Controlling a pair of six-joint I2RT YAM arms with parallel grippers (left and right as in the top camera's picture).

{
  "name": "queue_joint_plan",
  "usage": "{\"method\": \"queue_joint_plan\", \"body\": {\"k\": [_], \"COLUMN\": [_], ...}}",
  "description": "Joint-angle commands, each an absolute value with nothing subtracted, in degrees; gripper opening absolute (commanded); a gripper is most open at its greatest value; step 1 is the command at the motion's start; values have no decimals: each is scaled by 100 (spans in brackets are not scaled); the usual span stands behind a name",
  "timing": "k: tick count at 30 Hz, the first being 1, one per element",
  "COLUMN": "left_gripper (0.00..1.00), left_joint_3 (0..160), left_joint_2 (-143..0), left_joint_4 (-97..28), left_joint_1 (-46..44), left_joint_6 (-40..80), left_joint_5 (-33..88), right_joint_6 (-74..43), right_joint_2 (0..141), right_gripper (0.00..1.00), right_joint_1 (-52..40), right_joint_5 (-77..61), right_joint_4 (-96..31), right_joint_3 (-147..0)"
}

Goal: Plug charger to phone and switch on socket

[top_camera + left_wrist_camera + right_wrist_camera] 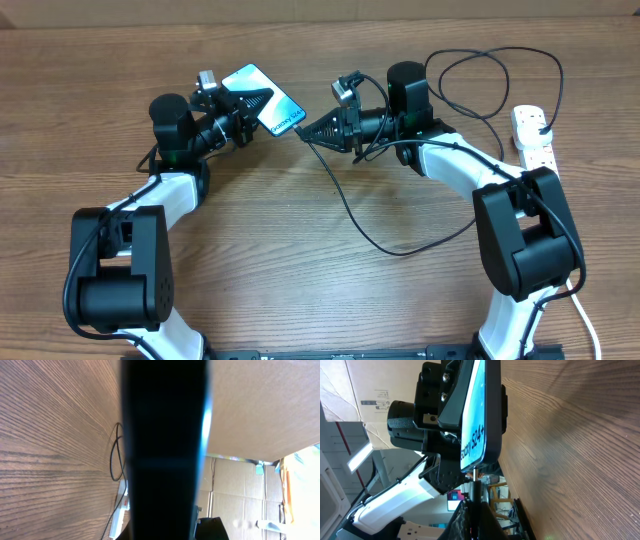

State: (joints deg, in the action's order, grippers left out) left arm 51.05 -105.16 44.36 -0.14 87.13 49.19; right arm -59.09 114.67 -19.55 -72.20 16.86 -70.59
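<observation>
Your left pincer is clamped on the phone, holding it well above the desk near the far edge, left of centre, screen upward; its arm reaches forward from the near-left corner, wrist turned to the right. Your right pincer is closed on the tip of the charger; in the right wrist view that tip meets the phone's end by the dark text, but you cannot tell whether it is seated. The right arm bends in from the near-right corner, wrist pointing left; the cable loops across the desk; the socket lies by the right edge.
</observation>
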Motion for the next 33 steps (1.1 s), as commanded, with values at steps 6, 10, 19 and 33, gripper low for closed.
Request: {"method": "queue_joint_plan", "body": {"k": [6, 10, 19, 33], "left_gripper": [4, 4, 4, 5], "left_joint_3": [5188, 5188, 5188, 5188], "left_joint_2": [-10462, -10462, -10462, -10462], "left_joint_4": [4482, 4484, 4484, 4486], "left_joint_1": [-126, -126, -128, -128], "left_joint_6": [8790, 8788, 8788, 8744], "left_joint_5": [5076, 5059, 5068, 5269], "right_joint_6": [-5852, -5852, -5850, -5854], "right_joint_2": [11295, 11295, 11295, 11295], "right_gripper": [4, 4, 4, 4], "right_joint_1": [-1988, -1988, -1986, -1986], "right_joint_5": [-7258, -7323, -7319, -7273], "right_joint_4": [1712, 1732, 1732, 1730], "right_joint_3": [-7050, -7050, -7050, -7050]}}
